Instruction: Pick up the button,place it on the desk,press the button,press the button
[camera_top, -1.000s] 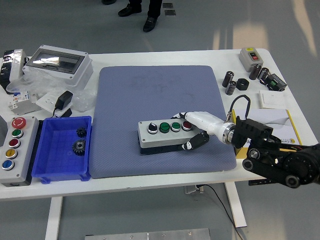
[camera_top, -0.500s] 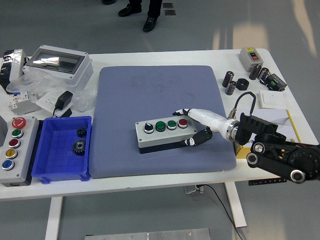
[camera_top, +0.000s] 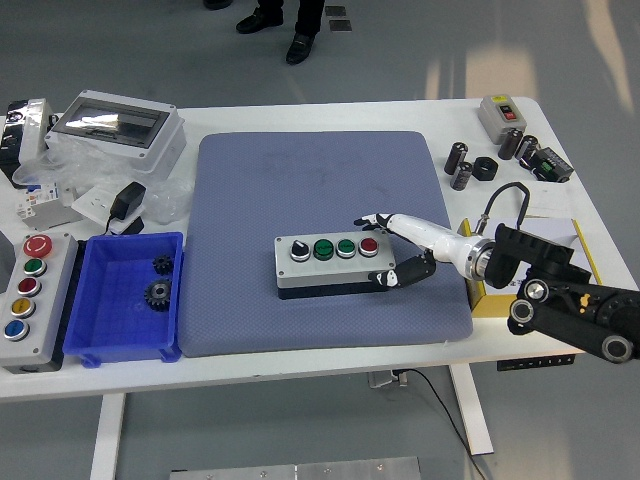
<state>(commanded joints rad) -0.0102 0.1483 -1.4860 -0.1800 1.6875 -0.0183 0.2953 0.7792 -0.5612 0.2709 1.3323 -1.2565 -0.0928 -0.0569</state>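
The grey button box (camera_top: 330, 262) lies flat on the blue mat (camera_top: 310, 180), about at the mat's middle. Its top carries a black knob, two green buttons and a red button (camera_top: 369, 245) in a row. My right hand (camera_top: 393, 248) is at the box's right end, white fingers (camera_top: 376, 219) spread just behind the red button and the thumb (camera_top: 400, 275) low by the box's front corner. The hand looks loose around that end rather than clamped on it. The right arm (camera_top: 560, 295) comes in from the lower right.
A second button box (camera_top: 25, 300) lies at the table's left edge, beside a blue bin (camera_top: 90, 300) holding two gears. A grey enclosure (camera_top: 115, 125) and clutter fill the back left. Capacitors (camera_top: 462, 165), a switch box (camera_top: 500, 113) and a yellow pad (camera_top: 590, 262) sit at the right.
My right hand has drawn back to the right and its fingers have loosened from the box's end. The box has settled flat on the mat, shifted only slightly.
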